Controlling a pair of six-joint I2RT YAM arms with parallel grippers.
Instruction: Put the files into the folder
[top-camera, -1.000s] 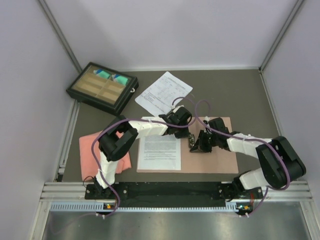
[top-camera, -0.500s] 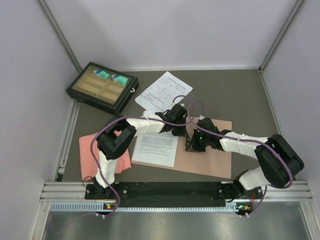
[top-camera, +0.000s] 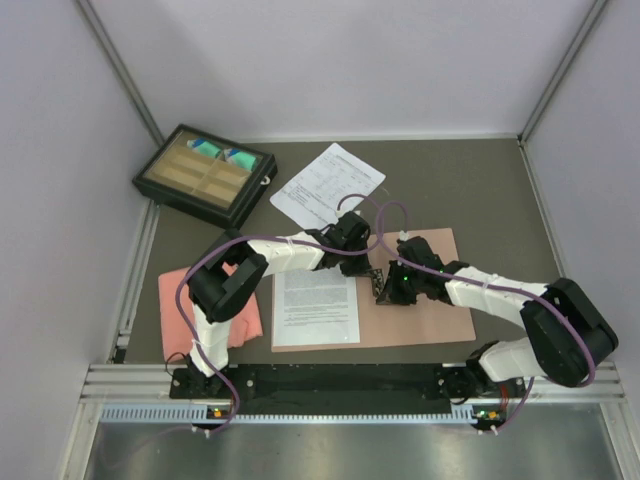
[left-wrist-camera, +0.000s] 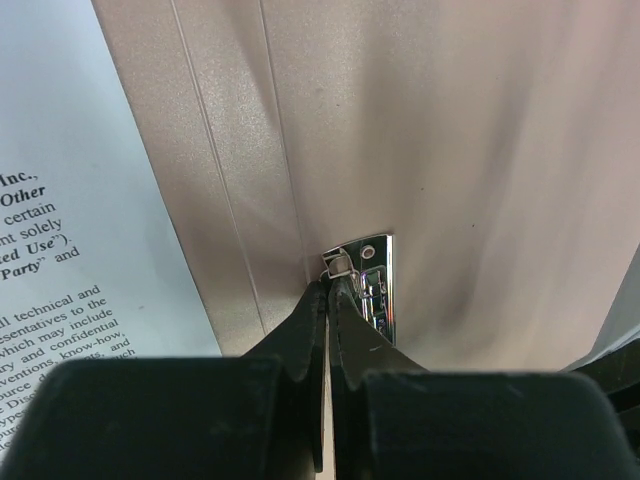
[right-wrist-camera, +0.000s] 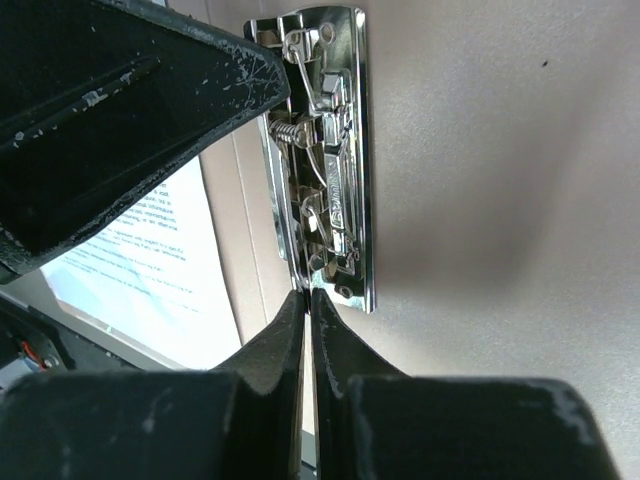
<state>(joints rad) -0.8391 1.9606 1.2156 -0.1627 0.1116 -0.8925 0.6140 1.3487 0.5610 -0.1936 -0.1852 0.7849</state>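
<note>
An open tan folder (top-camera: 425, 315) lies flat mid-tabletop (top-camera: 480, 200), a chrome clip (top-camera: 378, 286) at its spine. A text sheet (top-camera: 316, 308) lies on the folder's left half, at 9 o'clock from the clip. Readable words in the left wrist view include "Other", "certain", "solely" and "technical and". A table sheet (top-camera: 327, 186) lies outside the folder at 11 o'clock, its print too small to read. The left end effector (left-wrist-camera: 328, 300) is clenched, tips against the clip. The right end effector (right-wrist-camera: 306, 300) is clenched too, tips at the clip's other end. A black tray (top-camera: 205, 175) sits at 10 o'clock and a pink cloth (top-camera: 185, 298) at 9 o'clock.
</note>
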